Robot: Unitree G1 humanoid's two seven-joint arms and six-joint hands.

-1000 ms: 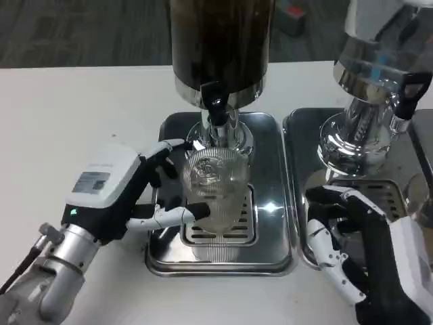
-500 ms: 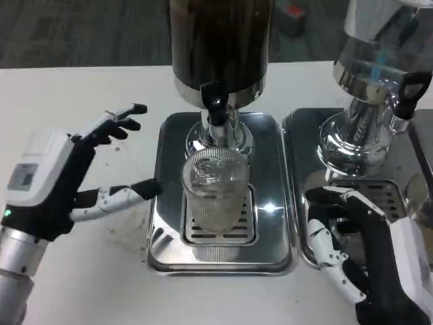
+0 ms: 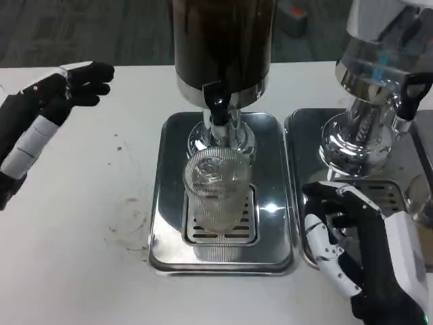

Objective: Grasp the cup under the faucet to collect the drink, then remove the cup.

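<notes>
Head view: the cup [image 3: 216, 191], a ribbed clear glass, stands in the middle of the frame on the slotted grate of the drip tray [image 3: 160, 233], directly below the black faucet [image 3: 216, 108] of the dark drink dispenser [image 3: 223, 40]. Neither robot hand touches it. The left robot hand [image 3: 42, 118] is up in the upper left of the frame, well apart from the tray, fingers spread and holding nothing. The right robot hand [image 3: 352, 254] sits at the lower right, over the edge of the second tray [image 3: 292, 176], beside the silver dispenser [image 3: 375, 88]; its fingers are loosely apart with nothing between them.

From where I stand the cup is in place under the spout, but I can't tell through the ribbed glass whether any drink is in it; it looks mostly clear. So the placing seems done. What's left, I'd judge, is working the faucet if the cup is unfilled, then taking hold of the cup and lifting it off the tray onto the white surface [image 3: 88, 271].
</notes>
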